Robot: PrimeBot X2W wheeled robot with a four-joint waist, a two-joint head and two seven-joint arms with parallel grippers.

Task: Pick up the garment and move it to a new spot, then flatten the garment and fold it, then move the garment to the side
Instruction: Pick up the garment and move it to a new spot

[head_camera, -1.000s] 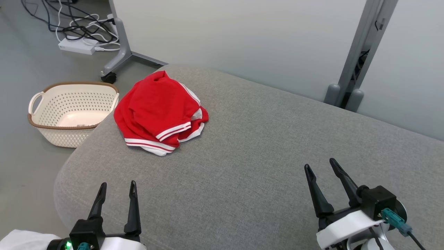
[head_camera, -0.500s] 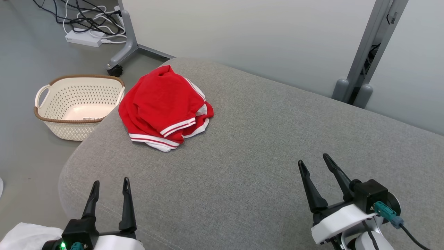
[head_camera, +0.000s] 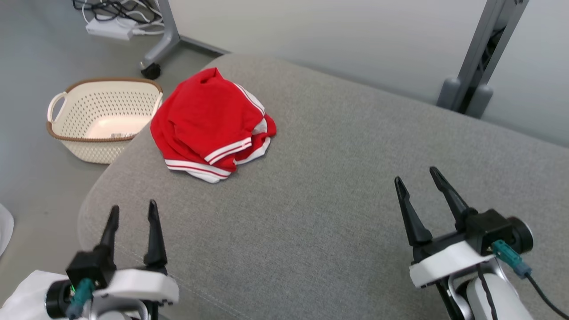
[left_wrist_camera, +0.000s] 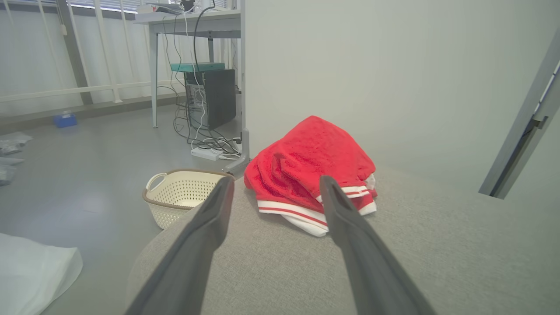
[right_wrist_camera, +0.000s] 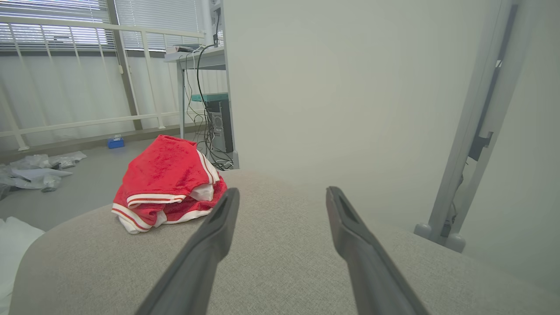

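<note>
At the far left of the head view, on the grey floor, a cream perforated basket (head_camera: pixel 89 151), close against the rounded corner of the grey cushion (head_camera: pixel 333 200). Lower down and just right of it, the left gripper (head_camera: pixel 133 205): fingers spread wide, nothing between them, over the cushion's near edge, pointing toward the heap ahead. Further right, the red garment (head_camera: pixel 209 120) with white stripes, bunched in a heap on the cushion's far left corner, just beside the basket and well apart from both grippers. At the right, the right gripper (head_camera: pixel 414 174): likewise spread wide and empty, above bare cushion. Compared with a second ago: whole head picture shifted, so a camera move and not a move of the things. Basket and garment now nearer the top edge, with less of the floor cables (head_camera: pixel 111 6) in sight. Both grippers higher in the frame. Same shape to the garment's heap, and jaws as wide as before.
</note>
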